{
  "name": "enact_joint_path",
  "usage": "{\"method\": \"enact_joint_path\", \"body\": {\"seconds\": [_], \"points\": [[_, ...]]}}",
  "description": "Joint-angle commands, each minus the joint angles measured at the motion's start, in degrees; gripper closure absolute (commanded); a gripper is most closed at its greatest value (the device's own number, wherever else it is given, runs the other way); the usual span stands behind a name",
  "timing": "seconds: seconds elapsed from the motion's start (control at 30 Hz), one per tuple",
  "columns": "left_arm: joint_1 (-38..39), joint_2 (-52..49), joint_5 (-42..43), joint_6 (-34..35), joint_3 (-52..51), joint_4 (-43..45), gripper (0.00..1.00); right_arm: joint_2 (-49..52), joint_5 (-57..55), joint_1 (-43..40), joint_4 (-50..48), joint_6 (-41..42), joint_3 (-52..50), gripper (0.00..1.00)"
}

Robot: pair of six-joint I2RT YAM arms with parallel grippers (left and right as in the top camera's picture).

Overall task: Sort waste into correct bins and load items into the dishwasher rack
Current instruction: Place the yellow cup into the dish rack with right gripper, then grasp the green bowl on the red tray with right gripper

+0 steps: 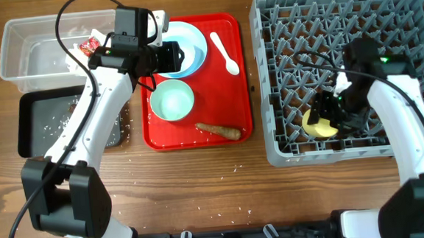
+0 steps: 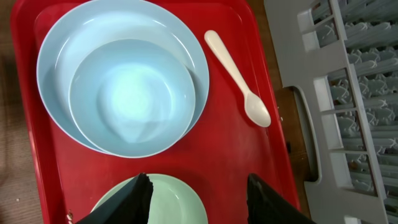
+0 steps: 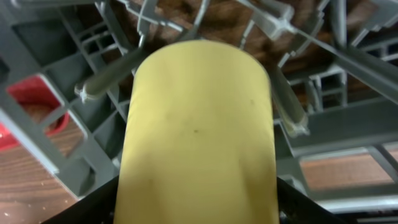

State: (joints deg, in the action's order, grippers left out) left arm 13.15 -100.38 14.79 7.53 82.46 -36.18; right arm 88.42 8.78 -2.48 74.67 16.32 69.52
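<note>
My left gripper is open and empty above the red serving tray, between the light blue bowl, which sits on the pale plate, and the pale green bowl. The white spoon lies on the tray's right side. The orange-brown root lies at the tray's front. My right gripper is open around the yellow cup, low among the pegs of the grey dishwasher rack.
The red serving tray sits mid-table. The clear tub at the far left holds a red wrapper. The black tray in front of it holds scattered rice. Rice grains dot the wooden table.
</note>
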Motion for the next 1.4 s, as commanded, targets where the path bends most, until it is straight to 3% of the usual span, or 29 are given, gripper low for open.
{"method": "enact_joint_path", "body": {"seconds": [0.0,0.3,0.43,0.53,0.63,0.77,1.03,1.23,1.37], "points": [[0.2,0.6,-0.8,-1.3,0.2,-1.0,0.48,2.1,-0.6,0.4,-0.7,0.3,-0.5,0.01],[0.2,0.5,-1.5,-1.3,0.2,-1.9,0.43,0.3,2.7,0.6,-0.3,-3.0,15.4,0.01],[0.2,0.5,-2.9,-1.3,0.2,-2.3,0.41,-0.5,3.1,5.0,-2.0,-4.3,19.0,0.02],[0.2,0.5,-3.0,-1.4,0.2,-3.5,0.41,0.0,3.1,10.2,-7.8,-1.3,18.9,0.05],[-0.1,0.5,-8.4,-1.0,0.2,-6.8,0.42,1.4,3.1,17.2,-16.8,3.1,18.9,0.08],[-5.0,2.7,-8.6,5.0,0.2,-7.2,0.42,7.9,3.1,26.5,-27.7,9.2,18.9,0.16],[-14.1,6.8,-8.2,4.9,0.2,-10.7,0.38,25.6,4.9,36.7,-39.9,14.0,18.9,0.35],[-15.7,6.8,-8.3,4.9,0.2,-11.7,0.35,34.1,4.7,39.4,-44.6,15.9,18.9,0.46],[-15.7,6.8,-8.3,4.9,0.2,-11.6,0.30,35.1,4.6,39.4,-44.6,16.7,18.9,0.67]]}}
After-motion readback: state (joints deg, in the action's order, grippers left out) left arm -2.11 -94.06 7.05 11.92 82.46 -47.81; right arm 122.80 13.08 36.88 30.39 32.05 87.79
